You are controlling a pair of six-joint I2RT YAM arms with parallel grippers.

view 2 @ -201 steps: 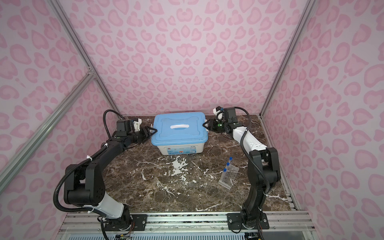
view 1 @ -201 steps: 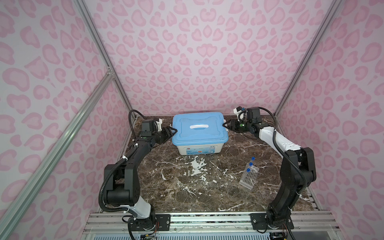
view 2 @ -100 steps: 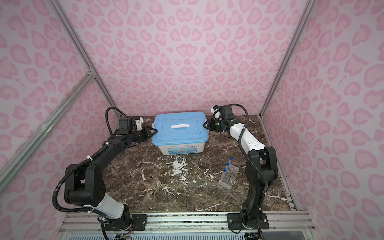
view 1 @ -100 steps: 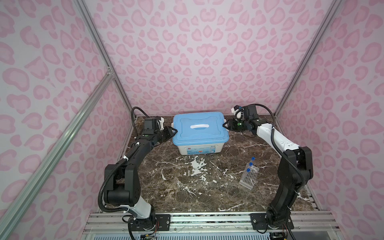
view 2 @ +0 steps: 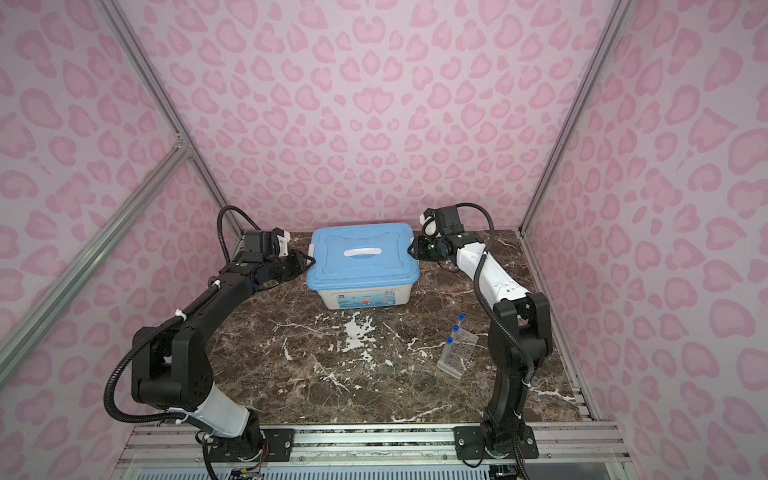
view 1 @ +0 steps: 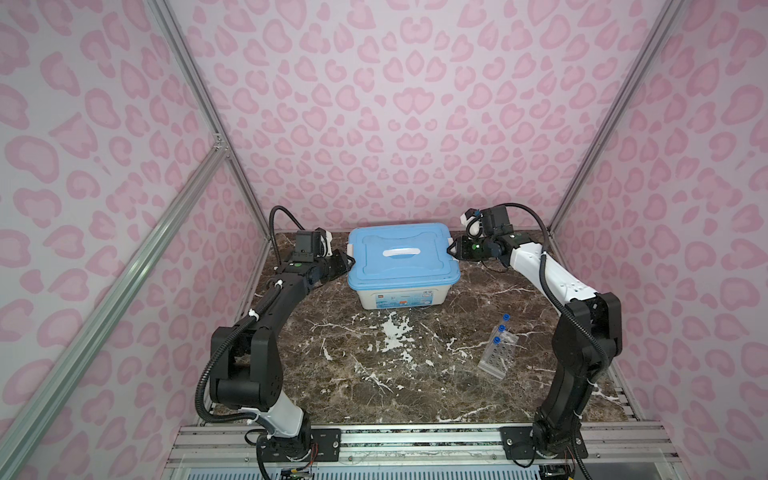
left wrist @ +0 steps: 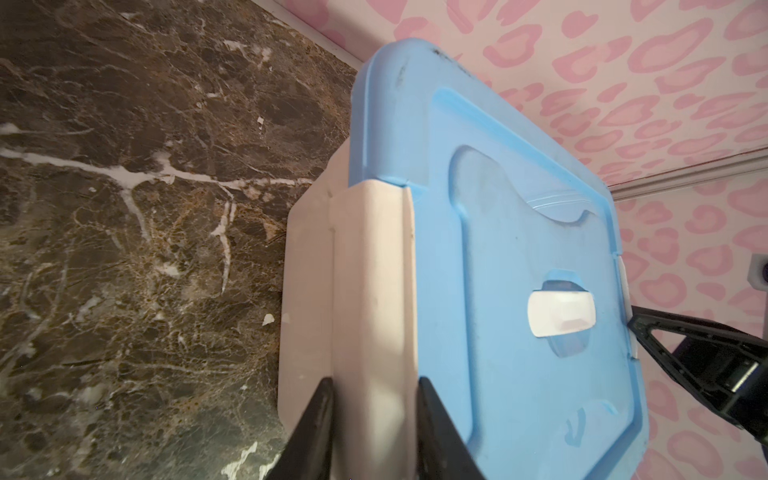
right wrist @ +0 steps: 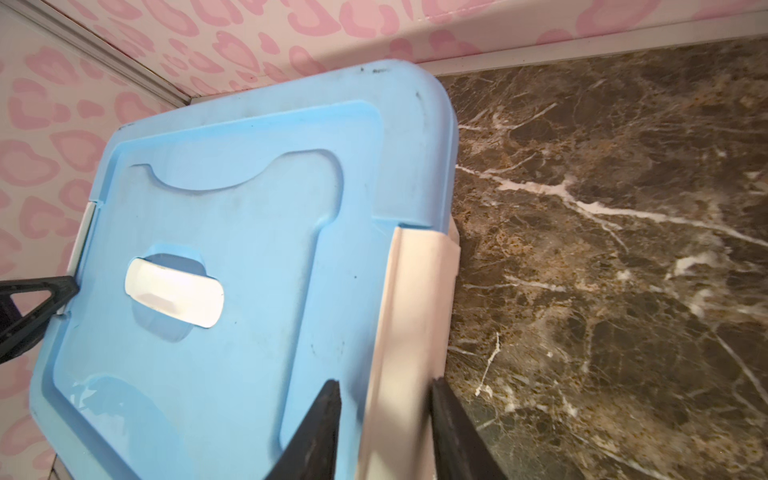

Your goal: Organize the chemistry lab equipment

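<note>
At 4 o'clock on the surface [view 1: 374, 386], the clear tube rack [view 1: 498, 357] of blue-capped test tubes [view 1: 501, 328] looks light and brittle, best taken by its end walls, while the left gripper [left wrist: 374, 386] and right gripper [right wrist: 384, 386] have jaws apart around the latches [left wrist: 370, 270] of the storage box [view 1: 399, 300] at 12 o'clock.

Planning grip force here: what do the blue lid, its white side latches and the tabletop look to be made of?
Blue lid: plastic, matte and scuffed, with rounded moulded ridges. White side latch: smooth plastic, slight sheen. Tabletop: brown marble or marble-look laminate, white veins; which one is unclear.
</note>
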